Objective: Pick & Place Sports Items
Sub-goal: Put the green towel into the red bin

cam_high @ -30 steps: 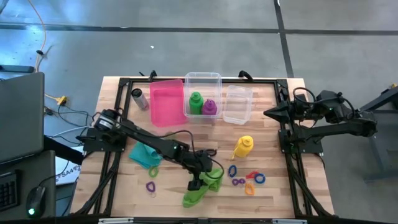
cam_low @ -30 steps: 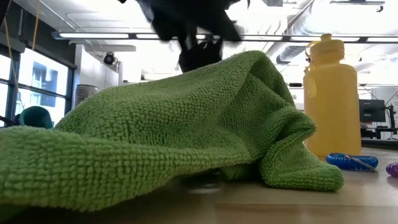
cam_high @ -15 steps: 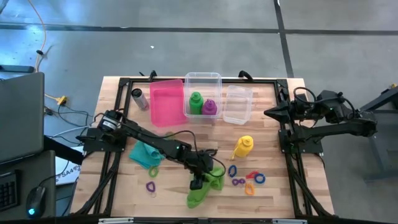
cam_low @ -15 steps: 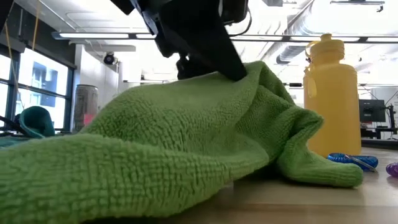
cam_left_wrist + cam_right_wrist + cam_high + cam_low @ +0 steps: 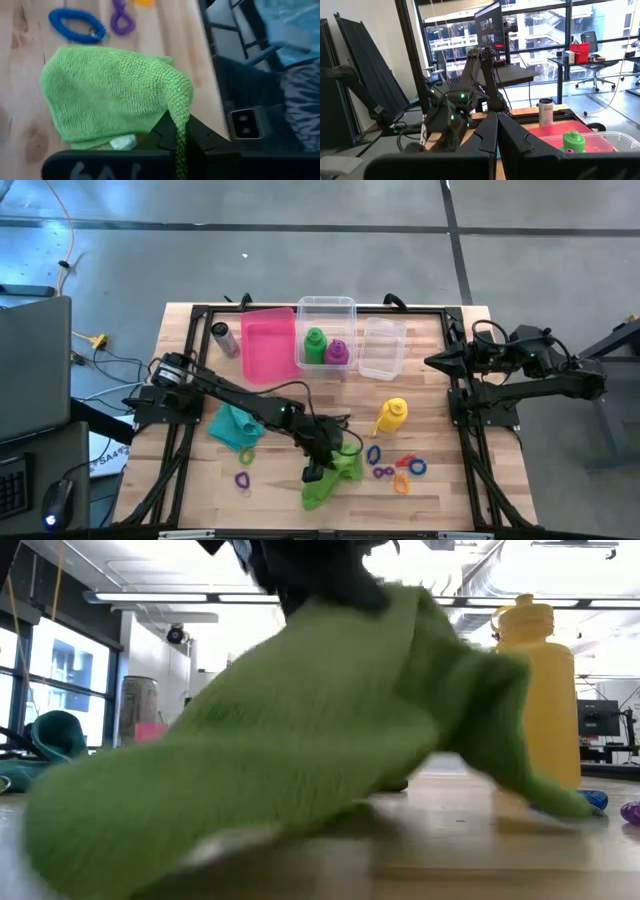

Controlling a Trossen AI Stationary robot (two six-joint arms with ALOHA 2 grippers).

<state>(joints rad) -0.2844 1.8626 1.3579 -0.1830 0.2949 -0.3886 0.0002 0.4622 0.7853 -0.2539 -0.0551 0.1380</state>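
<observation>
Left hand (image 5: 314,471) clamped on the lime green cloth (image 5: 333,477) near the front edge of the desk (image 5: 440,500), one fold pinched between its closed fingers, the rest trailing on the wood. Blue ring (image 5: 76,31) and purple ring (image 5: 122,22) lie just beyond the cloth. Yellow bottle (image 5: 391,417) stands nearby. Right hand (image 5: 436,362), fingers together and empty, waits at the desk's right edge.

The lime green cloth (image 5: 300,730) smears into blur in the low view, its lower-left end cut by the frame edge — it hides part of the yellow bottle (image 5: 545,690) at 3 o'clock.

Bottom of the green bottle (image 5: 573,140) — hidden behind the right gripper in its wrist view.
</observation>
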